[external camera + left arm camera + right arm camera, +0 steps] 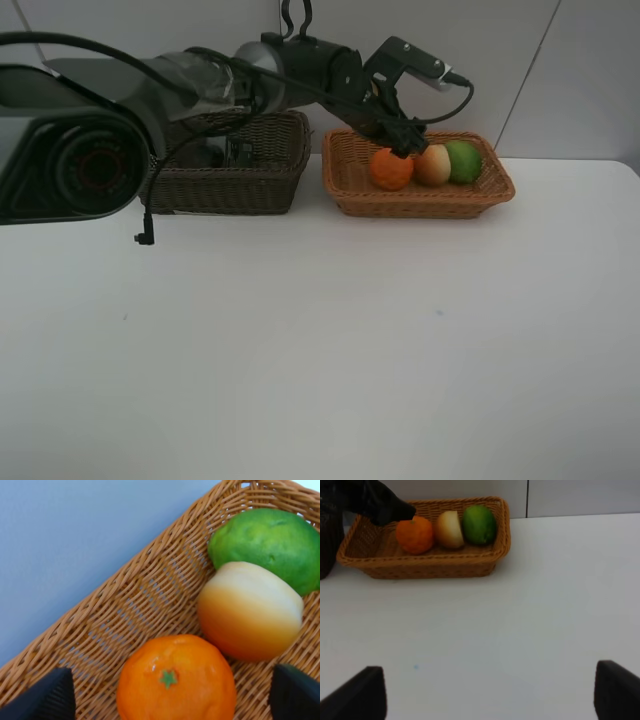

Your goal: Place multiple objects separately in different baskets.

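While glossy, orange mandarin [176, 682], green star-shaped calyx, dimpled skin.

Light orange-tan basket [350, 190]: shallow, woven, holds three fruits in a row. Orange mandarin [390, 170], green stem star up, sits directly under the left gripper [403, 146], between its spread fingers. Peach [432, 165], pale yellow-orange, touches the mandarin's far side; green oval fruit [464, 160] beyond. Dark brown basket [230, 185], deeper, beside it; contents unclear.
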